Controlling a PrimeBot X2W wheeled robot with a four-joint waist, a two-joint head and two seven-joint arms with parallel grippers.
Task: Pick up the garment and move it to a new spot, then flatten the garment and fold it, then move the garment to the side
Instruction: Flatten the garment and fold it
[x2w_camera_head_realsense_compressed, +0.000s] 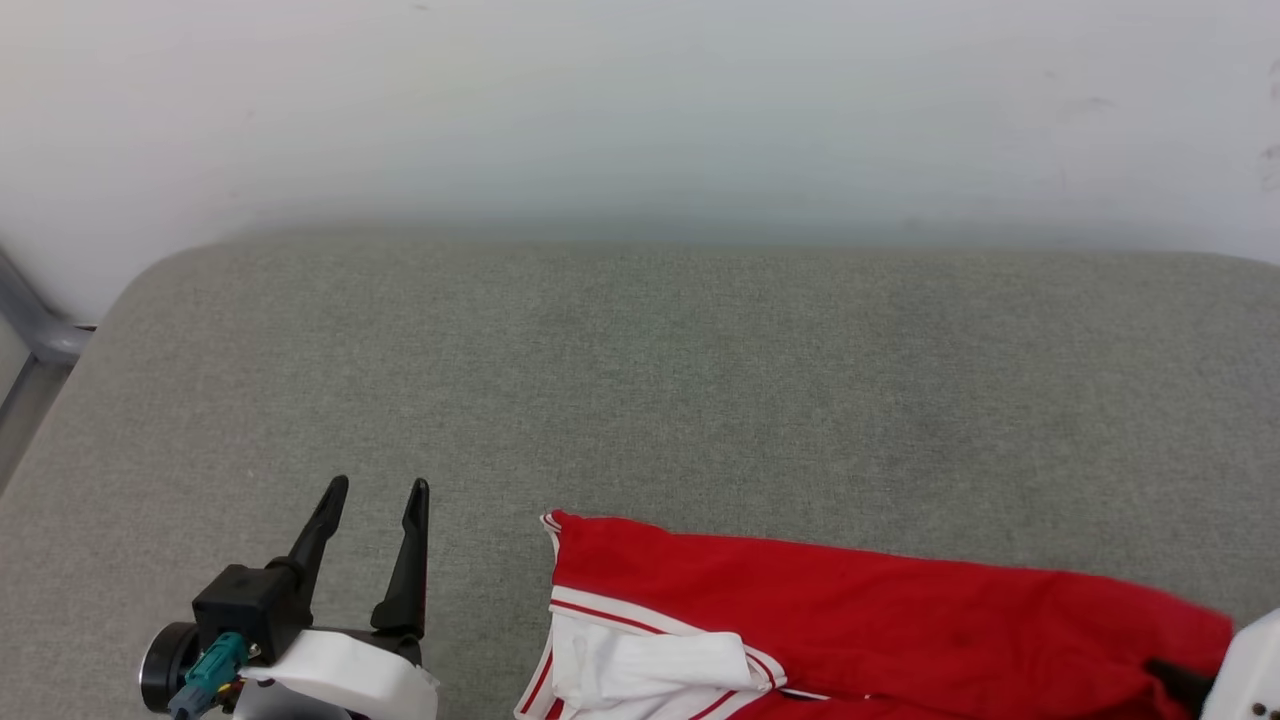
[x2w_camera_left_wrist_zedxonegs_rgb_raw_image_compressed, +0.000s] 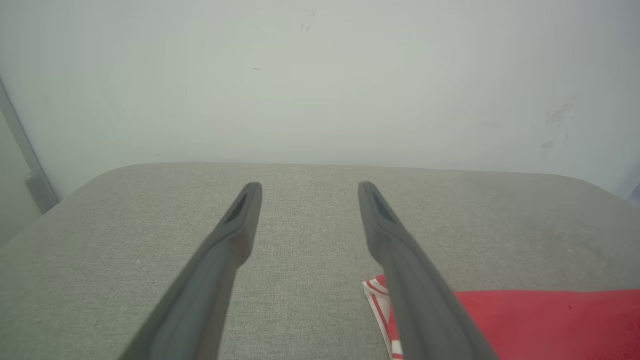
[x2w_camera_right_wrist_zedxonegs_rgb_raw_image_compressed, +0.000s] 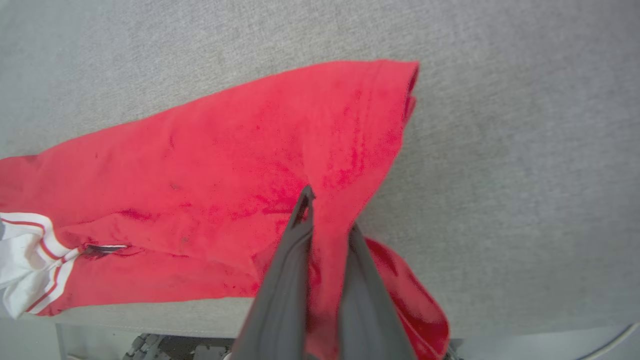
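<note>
Left fingers (x2w_camera_head_realsense_compressed: 415, 520): spread wide, nothing between them, poised over the near-left part of the tabletop (x2w_camera_head_realsense_compressed: 700, 380), just left of the cloth and not touching it

Right fingers (x2w_camera_right_wrist_zedxonegs_rgb_raw_image_compressed: 303, 220): pressed together on a raised fold of the garment (x2w_camera_right_wrist_zedxonegs_rgb_raw_image_compressed: 225, 165), with red cloth pinched between them near its right end

Garment position: along the near edge of the tabletop, from centre to the right. A white sleeve (x2w_camera_head_realsense_compressed: 650, 665) with red-white striped trim lies folded at its left end. A flap beside my right fingers reaches the near edge and seems to droop past it (right wrist view)

Edges, room: the far edge meets a white wall (x2w_camera_head_realsense_compressed: 640, 100). The far-left corner is rounded, with a grey metal bar (x2w_camera_head_realsense_compressed: 35, 330) beyond it. From the garment's upper hem to the far edge, the surface lies open across the full width

Materials: the tabletop cover is coarse grey woven fabric, padded-looking, with soft rounded edges. The garment is soft red knit, creased, with darker mottling on it. The fingers are matte dark, long and tapering, with a slot near each tip
</note>
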